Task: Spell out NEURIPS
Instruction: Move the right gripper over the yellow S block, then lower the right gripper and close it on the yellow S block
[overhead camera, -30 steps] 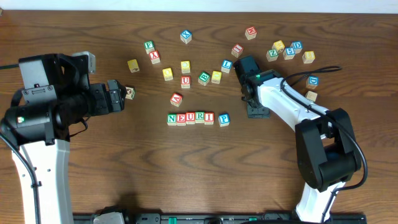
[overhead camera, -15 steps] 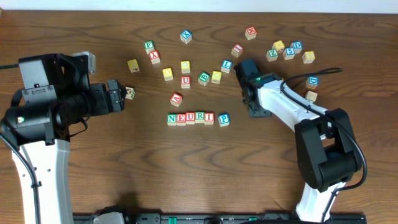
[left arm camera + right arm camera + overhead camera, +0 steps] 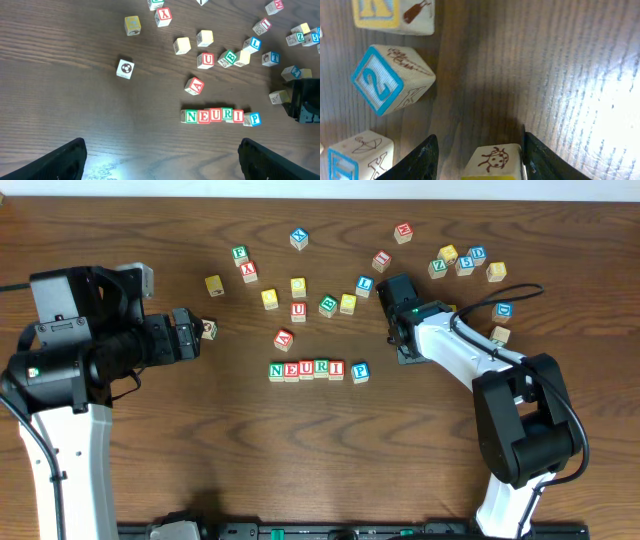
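Right fingers (image 3: pixel 417 160) half-narrowed astride the ladybug-marked yellow cube (image 3: pixel 492 161) (presumed S), which sits off-centre, close against one finger. Left fingers (image 3: pixel 62 160) wide, empty, NEURIP row (image 3: pixel 220 116) ahead of them. Risk: uneven pinch could twist the cube or skid it loose.

The table (image 3: pixel 300 450) is dark brown wood with long lines in it, and it is smooth and a bit shiny where the light hits. The letter cubes (image 3: pixel 215 116), like the cube with the bug drawing (image 3: pixel 492 160), are pale bare wood that looks dull, with bright paint on the letter faces and thin brown drawings on the sides. The right arm (image 3: pixel 455 350) has a smooth white shell that looks like plastic, and the fingers (image 3: pixel 420 162) of the right gripper (image 3: pixel 479 139) are dull black.
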{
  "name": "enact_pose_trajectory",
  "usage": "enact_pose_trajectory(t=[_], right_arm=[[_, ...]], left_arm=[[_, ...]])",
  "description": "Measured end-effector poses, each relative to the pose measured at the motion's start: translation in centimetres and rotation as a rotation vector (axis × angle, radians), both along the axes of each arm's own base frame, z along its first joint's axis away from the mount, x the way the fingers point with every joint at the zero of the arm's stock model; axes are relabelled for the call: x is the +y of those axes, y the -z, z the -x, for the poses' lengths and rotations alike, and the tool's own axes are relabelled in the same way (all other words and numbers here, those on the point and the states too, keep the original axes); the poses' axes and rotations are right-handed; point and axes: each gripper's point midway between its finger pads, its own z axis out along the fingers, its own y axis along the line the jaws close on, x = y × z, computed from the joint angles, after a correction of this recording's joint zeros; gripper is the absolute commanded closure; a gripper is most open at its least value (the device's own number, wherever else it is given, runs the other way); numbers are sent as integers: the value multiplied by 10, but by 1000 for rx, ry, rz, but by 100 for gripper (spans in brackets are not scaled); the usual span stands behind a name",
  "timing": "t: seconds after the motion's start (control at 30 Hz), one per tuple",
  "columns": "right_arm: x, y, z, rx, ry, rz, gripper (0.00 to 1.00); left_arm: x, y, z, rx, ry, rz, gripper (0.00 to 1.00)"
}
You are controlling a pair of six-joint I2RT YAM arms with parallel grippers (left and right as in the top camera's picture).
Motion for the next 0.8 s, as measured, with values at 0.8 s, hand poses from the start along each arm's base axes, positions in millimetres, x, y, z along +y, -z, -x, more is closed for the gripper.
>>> enact_pose_trajectory(t=[0.8], right_arm=[[18, -29, -30, 7, -421, 111, 46]], left_arm=[[0, 0, 0, 0, 0, 0, 5]])
